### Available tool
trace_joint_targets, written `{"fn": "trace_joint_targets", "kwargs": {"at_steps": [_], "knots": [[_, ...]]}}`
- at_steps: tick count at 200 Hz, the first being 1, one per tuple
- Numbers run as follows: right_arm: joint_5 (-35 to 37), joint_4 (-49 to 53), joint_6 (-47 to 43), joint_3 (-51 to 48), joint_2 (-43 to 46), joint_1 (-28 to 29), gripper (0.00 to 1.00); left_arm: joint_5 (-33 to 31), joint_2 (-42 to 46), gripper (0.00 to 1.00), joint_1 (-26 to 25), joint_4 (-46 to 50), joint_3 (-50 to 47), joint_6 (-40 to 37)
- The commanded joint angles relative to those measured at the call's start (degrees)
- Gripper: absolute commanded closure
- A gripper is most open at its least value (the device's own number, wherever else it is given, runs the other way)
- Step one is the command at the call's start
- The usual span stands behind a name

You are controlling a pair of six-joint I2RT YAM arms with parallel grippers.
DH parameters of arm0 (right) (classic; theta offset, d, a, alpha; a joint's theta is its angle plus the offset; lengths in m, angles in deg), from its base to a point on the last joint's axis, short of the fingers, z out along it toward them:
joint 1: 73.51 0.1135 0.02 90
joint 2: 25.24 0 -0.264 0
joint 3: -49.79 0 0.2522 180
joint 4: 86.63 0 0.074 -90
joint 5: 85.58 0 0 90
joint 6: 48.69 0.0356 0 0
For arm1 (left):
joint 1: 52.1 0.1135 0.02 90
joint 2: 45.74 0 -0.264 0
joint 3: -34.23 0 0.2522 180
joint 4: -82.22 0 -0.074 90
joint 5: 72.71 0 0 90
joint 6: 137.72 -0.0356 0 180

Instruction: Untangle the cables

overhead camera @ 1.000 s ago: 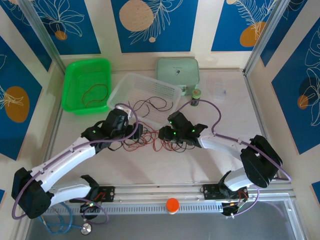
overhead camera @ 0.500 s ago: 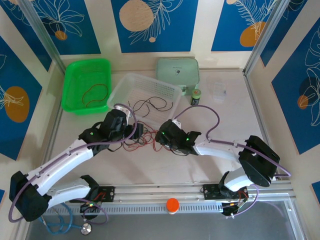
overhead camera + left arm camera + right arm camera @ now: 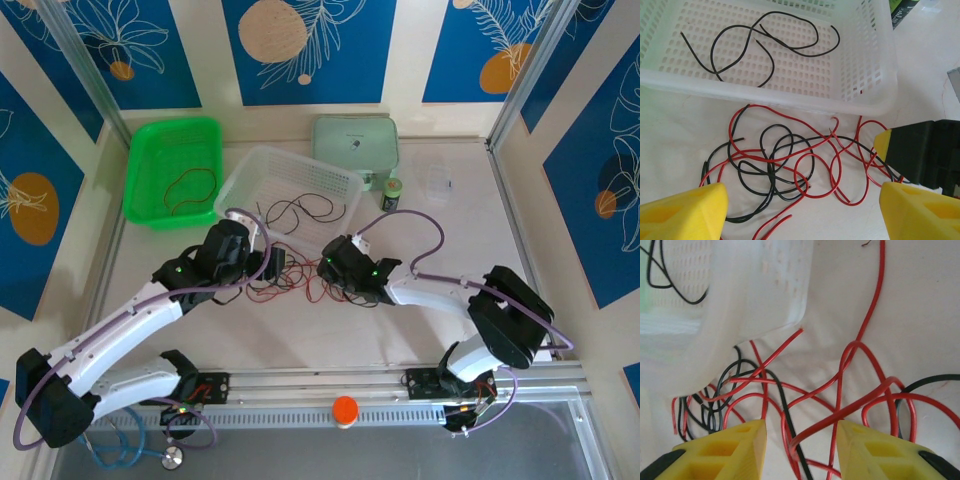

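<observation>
Two-colour cables (image 3: 785,160) tangled on white table (image 3: 350,340) | blue leaf-print walls (image 3: 300,50) | left gripper (image 3: 800,195) apart | right gripper (image 3: 800,430) apart

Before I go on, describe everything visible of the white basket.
The white basket is translucent plastic, rectangular with rounded corners, its floor and walls perforated. It sits upright on the table, turned at an angle, right of the green basket. Loose black cable pieces lie inside; the red and black tangle lies at its near wall.
</observation>
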Motion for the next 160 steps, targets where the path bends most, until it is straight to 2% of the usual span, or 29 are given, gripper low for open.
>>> {"fn": "trace_joint_targets", "kwargs": {"at_steps": [1, 18, 85, 127, 160], "knots": [[1.01, -1.87, 1.74, 0.47, -1.41, -0.56, 0.59, -0.62, 0.90, 0.21, -0.53, 1.33, 1.64, -1.37], [0.95, -3.07, 2.11, 0.28, -2.16, -0.67, 0.63, -0.97, 0.95, 0.21, -0.53, 1.59, 1.83, -1.63], [4.17, -3.71, 0.11, 0.29, -0.12, 0.33, 1.00, -0.56, 1.71, 0.21, -0.53, 2.45, 2.18, -2.16], [9.21, 1.54, -5.43, 0.06, 10.74, 3.49, 1.00, 0.84, 1.16, 0.21, -0.49, 2.08, 2.22, -2.25], [7.35, 7.31, -11.72, 1.34, 20.46, 3.41, 1.00, 2.37, 0.15, 0.21, -0.69, 0.93, 2.27, -2.16]]}}
